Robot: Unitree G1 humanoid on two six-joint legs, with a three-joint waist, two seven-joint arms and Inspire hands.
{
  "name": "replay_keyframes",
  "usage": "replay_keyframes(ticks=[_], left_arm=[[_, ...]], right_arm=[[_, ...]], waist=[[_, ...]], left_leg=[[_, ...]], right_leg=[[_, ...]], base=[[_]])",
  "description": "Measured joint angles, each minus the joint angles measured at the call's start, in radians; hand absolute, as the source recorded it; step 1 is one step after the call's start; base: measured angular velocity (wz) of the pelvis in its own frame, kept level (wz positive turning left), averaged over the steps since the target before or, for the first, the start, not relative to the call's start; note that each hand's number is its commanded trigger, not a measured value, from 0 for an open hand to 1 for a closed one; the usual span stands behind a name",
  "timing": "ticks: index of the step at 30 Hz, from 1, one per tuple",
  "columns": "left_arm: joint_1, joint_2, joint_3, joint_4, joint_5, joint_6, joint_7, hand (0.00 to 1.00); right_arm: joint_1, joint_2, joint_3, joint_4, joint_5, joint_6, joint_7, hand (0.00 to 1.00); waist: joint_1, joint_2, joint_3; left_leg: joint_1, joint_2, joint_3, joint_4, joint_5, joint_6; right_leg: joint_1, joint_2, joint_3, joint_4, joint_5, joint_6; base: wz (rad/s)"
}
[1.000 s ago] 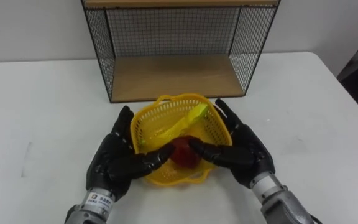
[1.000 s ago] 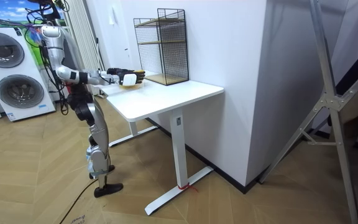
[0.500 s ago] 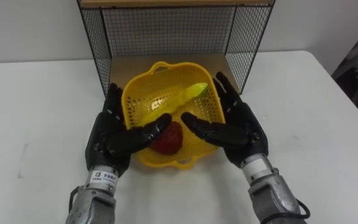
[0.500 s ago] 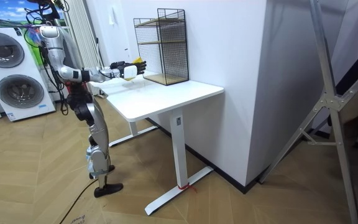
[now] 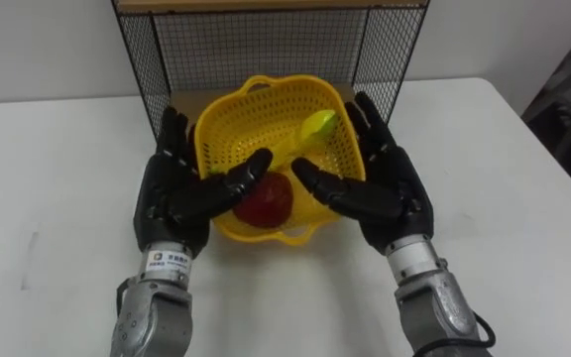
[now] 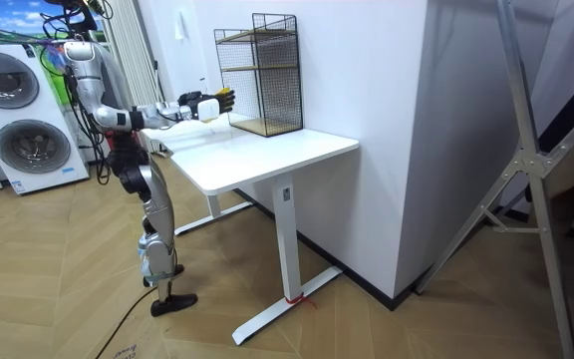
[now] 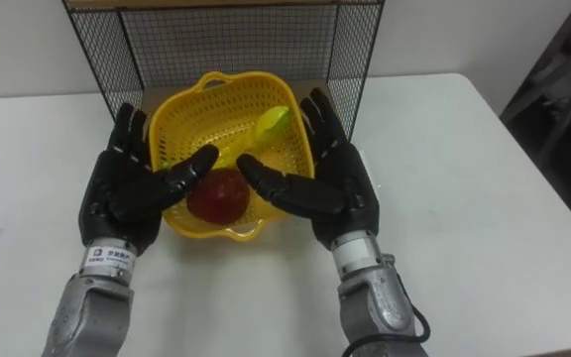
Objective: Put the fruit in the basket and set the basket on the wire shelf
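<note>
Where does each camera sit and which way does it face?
Left eye view: on the head, looking down at the yellow basket between left hand and right hand.
Right eye view: just beside it, same scene.
Room view: standing off aside, sees the whole robot at the table.
All share basket and wire shelf.

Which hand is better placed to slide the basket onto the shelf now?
Neither alone. The left hand and right hand press opposite sides of the basket, held just before the shelf. Use both together.
</note>
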Motion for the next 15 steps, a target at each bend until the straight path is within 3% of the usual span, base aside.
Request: replay_keyframes(ticks=[15], left_arm=[[0.001,-0.003,-0.009,-0.001,0.001,-0.006,0.014,0.0]], right_arm=[[0.0,0.0,0.014,0.008,0.016,0.0,-0.019,0.0]], waist=[[0.001,0.0,0.0]], left_leg=[[0.016,0.006,0.01,0.013,-0.002,-0.003]], right_leg=[[0.01,0.003,0.008,0.004,0.0,0.0]], base=[[-0.01]])
